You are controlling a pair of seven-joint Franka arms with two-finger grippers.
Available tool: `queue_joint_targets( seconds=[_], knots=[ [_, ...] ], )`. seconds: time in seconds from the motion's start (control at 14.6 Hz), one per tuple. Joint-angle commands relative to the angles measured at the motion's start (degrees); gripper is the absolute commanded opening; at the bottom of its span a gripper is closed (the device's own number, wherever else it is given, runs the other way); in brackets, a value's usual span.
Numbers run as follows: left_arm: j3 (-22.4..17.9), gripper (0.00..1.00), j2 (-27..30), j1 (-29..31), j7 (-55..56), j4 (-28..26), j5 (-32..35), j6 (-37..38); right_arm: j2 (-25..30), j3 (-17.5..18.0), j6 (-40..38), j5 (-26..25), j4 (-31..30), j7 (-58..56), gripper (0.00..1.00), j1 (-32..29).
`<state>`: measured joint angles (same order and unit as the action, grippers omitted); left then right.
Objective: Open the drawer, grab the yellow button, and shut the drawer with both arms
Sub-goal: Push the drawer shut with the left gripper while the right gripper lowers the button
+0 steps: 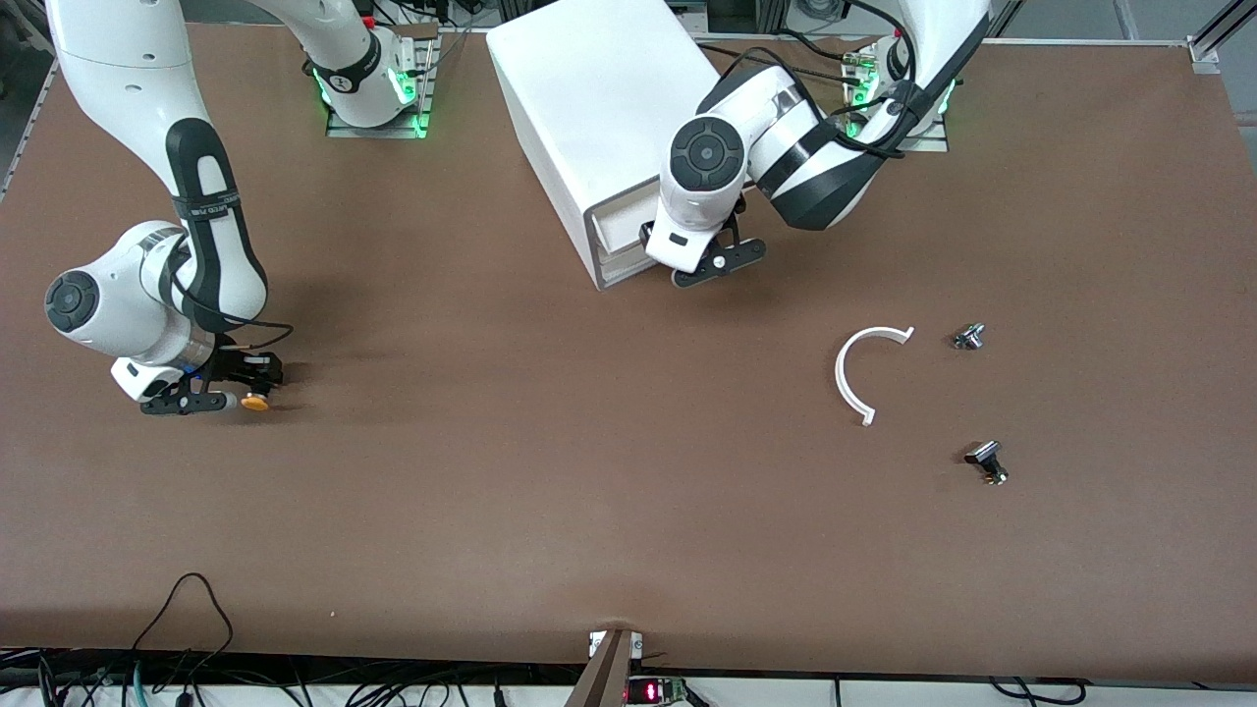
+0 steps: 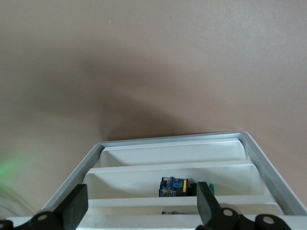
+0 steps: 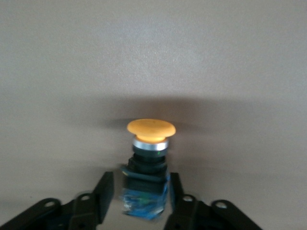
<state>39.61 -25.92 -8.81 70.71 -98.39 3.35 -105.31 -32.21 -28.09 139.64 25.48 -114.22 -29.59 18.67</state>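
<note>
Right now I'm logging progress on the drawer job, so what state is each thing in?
Drawer: pulled out of the cabinet, compartments exposed.
Button: out of the drawer, at the table toward the right arm's end, between the right end effector's fingers.
Right end effector: fingers slightly apart beside the button's body, grip loosening or just released.
Left end effector: open, at the drawer front.

Even overhead light, soft shadows under arms; right wrist view blurred.
</note>
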Motion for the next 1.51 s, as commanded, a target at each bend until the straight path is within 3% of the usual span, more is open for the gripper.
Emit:
queue_joint_targets(
  seconds=[0.0,0.48,0.89,1.1,1.44],
  knots=[
    [1.1,1.0,1.5,-0.5,0.6,-2.1,-1.7,0.0,0.2,0.3,0.3,1.4,0.8,-1.6,0.97,0.0],
    [2.3,1.0,1.3,-0.6,0.4,-2.2,-3.0,-0.1,4.9,0.1,-1.0,1.1,1.2,-0.9,0.99,2.0],
    [2.3,1.0,0.4,-1.6,-0.3,-2.0,-3.0,-0.2,9.7,-1.9,-5.8,-3.5,2.4,-0.1,0.99,5.8],
    [2.3,1.0,0.5,-1.5,-0.5,-1.6,-3.0,-0.1,10.7,-2.7,-14.3,-10.3,8.6,7.5,0.99,7.1],
    [1.5,1.0,1.0,1.6,-4.1,2.4,-1.9,2.3,12.3,-2.6,-32.0,-16.3,22.7,19.4,0.99,8.9]
  ],
)
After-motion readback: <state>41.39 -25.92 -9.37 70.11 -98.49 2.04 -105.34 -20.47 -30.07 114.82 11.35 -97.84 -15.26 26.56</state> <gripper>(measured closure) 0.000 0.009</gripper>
